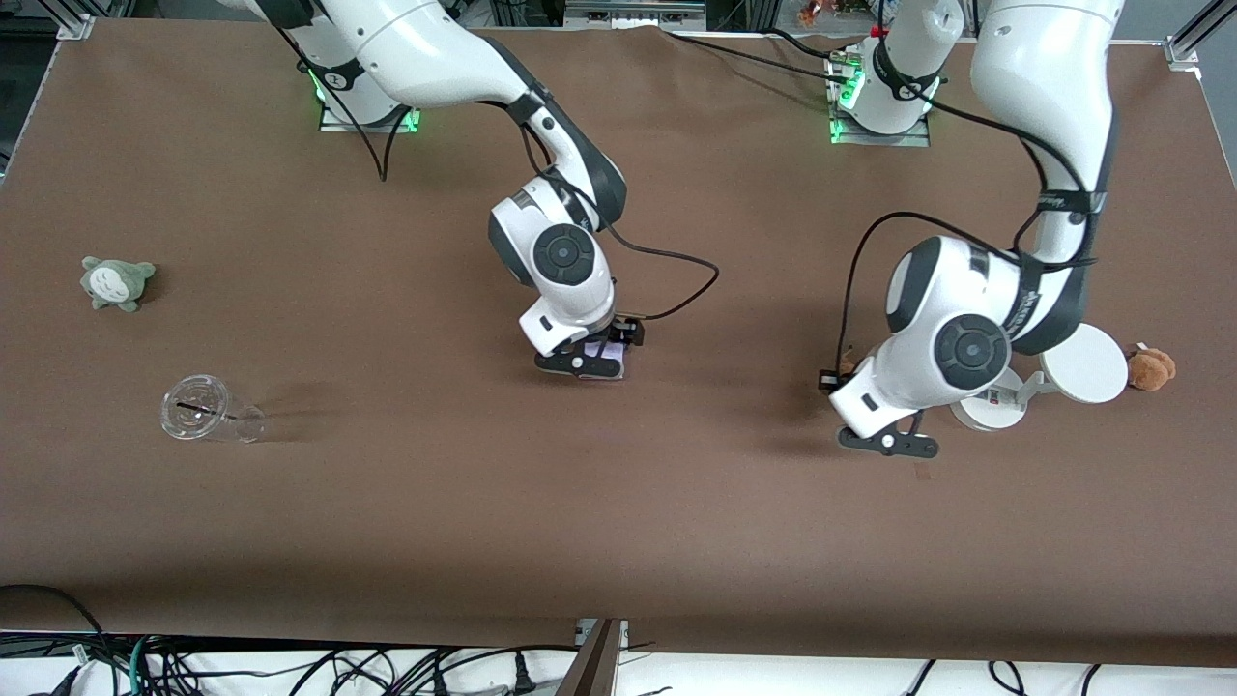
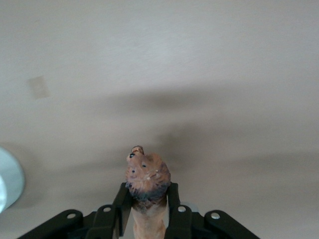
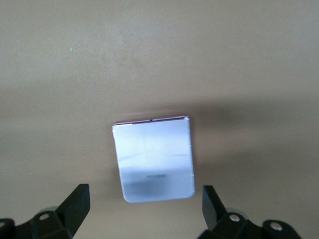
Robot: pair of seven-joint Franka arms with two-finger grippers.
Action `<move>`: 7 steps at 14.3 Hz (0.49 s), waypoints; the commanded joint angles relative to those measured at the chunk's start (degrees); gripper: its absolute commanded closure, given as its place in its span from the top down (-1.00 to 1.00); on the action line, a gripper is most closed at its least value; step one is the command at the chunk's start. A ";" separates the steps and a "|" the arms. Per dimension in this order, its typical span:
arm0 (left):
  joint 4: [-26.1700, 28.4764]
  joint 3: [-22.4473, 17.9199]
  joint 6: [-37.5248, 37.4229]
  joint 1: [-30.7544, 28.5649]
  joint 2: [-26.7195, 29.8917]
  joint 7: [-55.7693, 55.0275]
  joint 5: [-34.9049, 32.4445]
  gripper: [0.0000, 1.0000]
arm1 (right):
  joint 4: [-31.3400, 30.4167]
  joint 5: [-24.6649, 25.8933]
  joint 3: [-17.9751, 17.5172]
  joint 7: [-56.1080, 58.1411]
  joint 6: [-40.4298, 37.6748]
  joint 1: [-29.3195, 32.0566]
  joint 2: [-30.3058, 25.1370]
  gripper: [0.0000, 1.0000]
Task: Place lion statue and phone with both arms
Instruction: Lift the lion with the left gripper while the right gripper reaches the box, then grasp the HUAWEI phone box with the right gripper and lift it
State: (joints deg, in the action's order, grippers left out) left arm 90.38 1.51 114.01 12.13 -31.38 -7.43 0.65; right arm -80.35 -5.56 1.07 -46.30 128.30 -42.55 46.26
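Observation:
The lion statue [image 2: 147,174], reddish-brown with a darker mane, sits pinched between the black fingers of my left gripper [image 2: 147,193], which is shut on it well above the brown table. In the front view that gripper [image 1: 889,442] hangs beside the white stand, and the hand hides the statue. The phone [image 3: 153,159], a pale lavender rectangle, lies flat on the table near its middle. My right gripper [image 3: 144,196] is low over it and open, one finger off each side, touching nothing. Only a lavender edge of the phone [image 1: 617,365] shows beside the right gripper [image 1: 585,365] in the front view.
A white round-based stand with a disc [image 1: 1084,363] and a brown plush toy [image 1: 1152,368] sit toward the left arm's end. A grey plush [image 1: 117,282] and a clear cup on its side [image 1: 207,410] lie toward the right arm's end.

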 commanded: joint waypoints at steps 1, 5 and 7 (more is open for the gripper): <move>9.44 0.43 5.24 -2.46 5.62 1.19 -4.93 -1.00 | 0.46 0.11 0.60 -0.98 2.39 -0.25 1.02 1.00; 13.50 0.34 12.19 -6.50 4.40 1.19 -6.45 -1.00 | 0.45 1.87 0.86 -0.63 2.48 -0.16 1.81 1.00; 13.77 0.34 13.43 -6.86 3.62 1.19 -6.45 -1.00 | 0.37 1.96 0.86 -0.72 3.61 -0.25 2.43 1.00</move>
State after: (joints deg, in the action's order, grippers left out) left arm 102.64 1.42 125.65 5.98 -28.29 -7.11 -4.55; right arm -80.33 -4.54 1.82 -46.50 130.39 -42.61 47.76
